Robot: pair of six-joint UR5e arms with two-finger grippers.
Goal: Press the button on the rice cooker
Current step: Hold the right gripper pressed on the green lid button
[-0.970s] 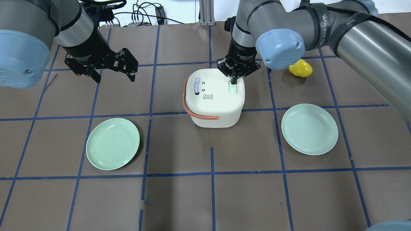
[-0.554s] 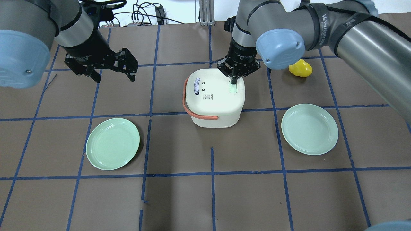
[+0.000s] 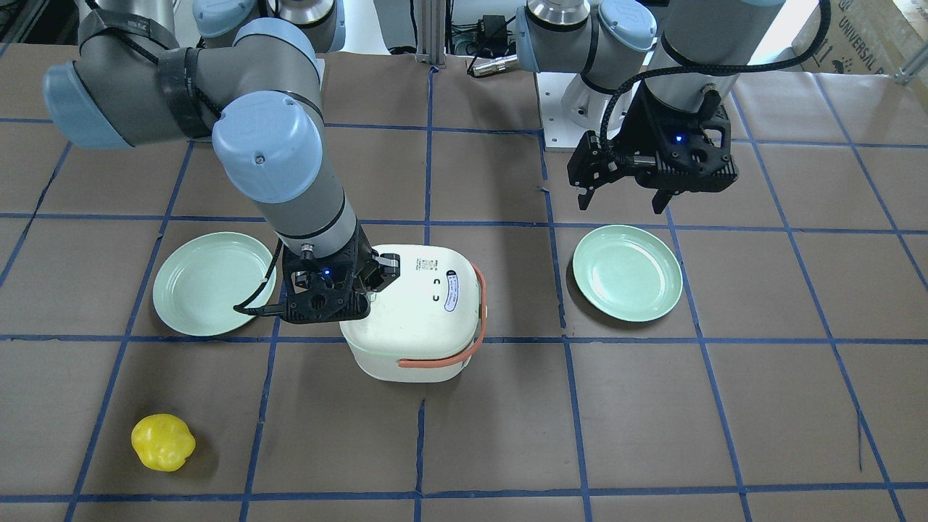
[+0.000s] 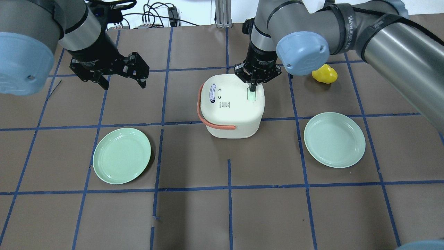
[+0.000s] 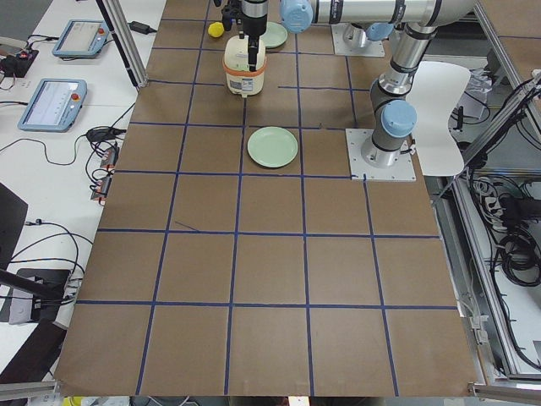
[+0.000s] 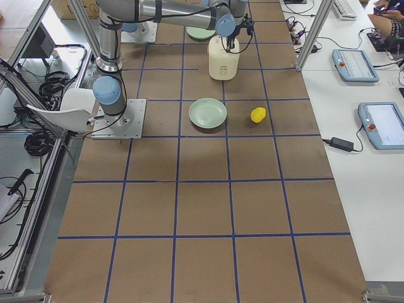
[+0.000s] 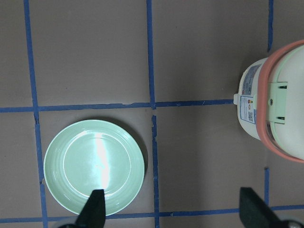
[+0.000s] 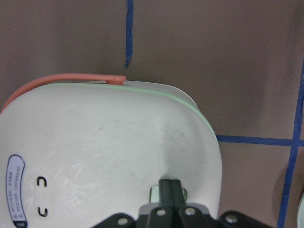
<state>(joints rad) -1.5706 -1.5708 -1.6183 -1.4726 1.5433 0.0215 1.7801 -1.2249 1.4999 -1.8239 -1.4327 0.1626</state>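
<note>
Your right tool (image 4: 253,86), tips pressed together, rests on the rice cooker button (image 4: 251,96); push straight down; left tool (image 4: 123,81) hangs spread.

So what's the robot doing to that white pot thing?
The right gripper is shut, with its tips down on the green button on top of the white rice cooker. The left gripper hangs open over the table off to the side, holding nothing. The left green plate, the right green plate and a yellow object sit untouched.
</note>
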